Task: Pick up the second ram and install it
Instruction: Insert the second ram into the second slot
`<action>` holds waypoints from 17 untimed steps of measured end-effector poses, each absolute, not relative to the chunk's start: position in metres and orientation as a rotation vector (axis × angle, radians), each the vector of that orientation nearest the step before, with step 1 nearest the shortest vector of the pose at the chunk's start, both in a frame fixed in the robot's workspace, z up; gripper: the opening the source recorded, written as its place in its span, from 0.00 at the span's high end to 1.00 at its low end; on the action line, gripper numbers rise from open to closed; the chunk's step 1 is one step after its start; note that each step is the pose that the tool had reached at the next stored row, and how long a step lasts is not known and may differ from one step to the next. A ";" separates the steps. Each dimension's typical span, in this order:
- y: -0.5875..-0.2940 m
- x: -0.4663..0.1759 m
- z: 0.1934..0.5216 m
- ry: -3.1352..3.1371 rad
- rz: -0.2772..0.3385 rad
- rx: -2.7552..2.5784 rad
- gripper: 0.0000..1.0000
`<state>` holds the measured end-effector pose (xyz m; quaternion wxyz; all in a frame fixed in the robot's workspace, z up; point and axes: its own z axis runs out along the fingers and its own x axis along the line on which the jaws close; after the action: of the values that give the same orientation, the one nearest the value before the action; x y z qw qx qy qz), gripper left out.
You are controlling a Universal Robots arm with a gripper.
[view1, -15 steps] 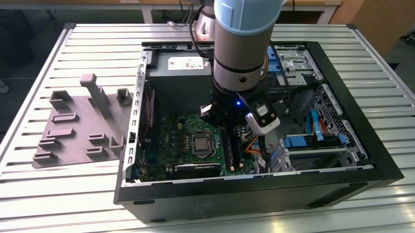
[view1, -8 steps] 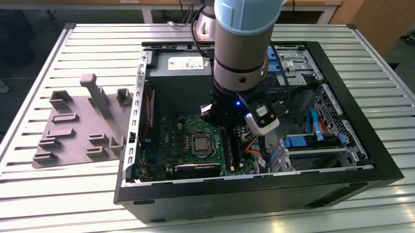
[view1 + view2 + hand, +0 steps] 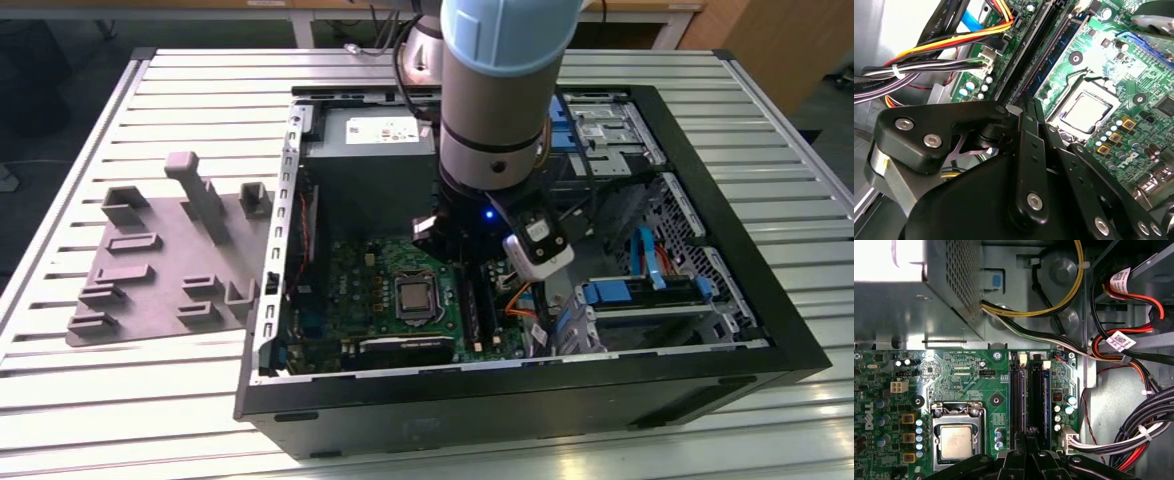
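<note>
Entry: second stick, mid-install.

Position: my arm [image 3: 494,120] reaches straight down into the open computer case [image 3: 747,290], over the memory slots just to the exterior view's right of the processor [image 3: 956,440].

Hand: my gripper [image 3: 1029,107] is narrow, with the fingers drawn close together. The tips sit partway along the slot row. My own linkage covers the contact, so I cannot tell whether the pads are pinching a board edge or only resting on it.

Task's thing: a long dark stick with chips along its face stands on edge in one of the slots on the motherboard [image 3: 954,370]. It runs away from my fingertips in both wrist views. I judge this to be the second ram [image 3: 1038,395], since it lies in line with my fingers. I cannot rule out that it is another stick.

The neighbouring slot [image 3: 1018,395] on the processor side reads as plain black. Whether anything is in it, I cannot tell.

Progress (judgement):
- Pick-up is done; no loose stick lies on the grey fixture plate [image 3: 160,250] at the exterior view's left.
- The stick is in its slot.
- Full seating is unconfirmed. The white latch [image 3: 1046,364] at the far end sits against the stick's end, but I cannot tell whether it has closed.
- Release is not yet done.
</note>
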<state>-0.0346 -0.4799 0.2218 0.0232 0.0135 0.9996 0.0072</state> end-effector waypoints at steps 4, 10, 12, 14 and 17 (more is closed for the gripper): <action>-0.480 -0.035 0.220 3.095 0.022 0.042 0.88; -0.480 -0.035 0.217 3.095 0.022 0.042 0.88; -0.480 -0.035 0.217 3.095 0.022 0.042 0.88; -0.480 -0.035 0.217 3.095 0.022 0.042 0.88; -0.480 -0.035 0.216 3.095 0.023 0.042 0.88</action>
<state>-0.0347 -0.4799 0.2161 0.0232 0.0135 0.9996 0.0073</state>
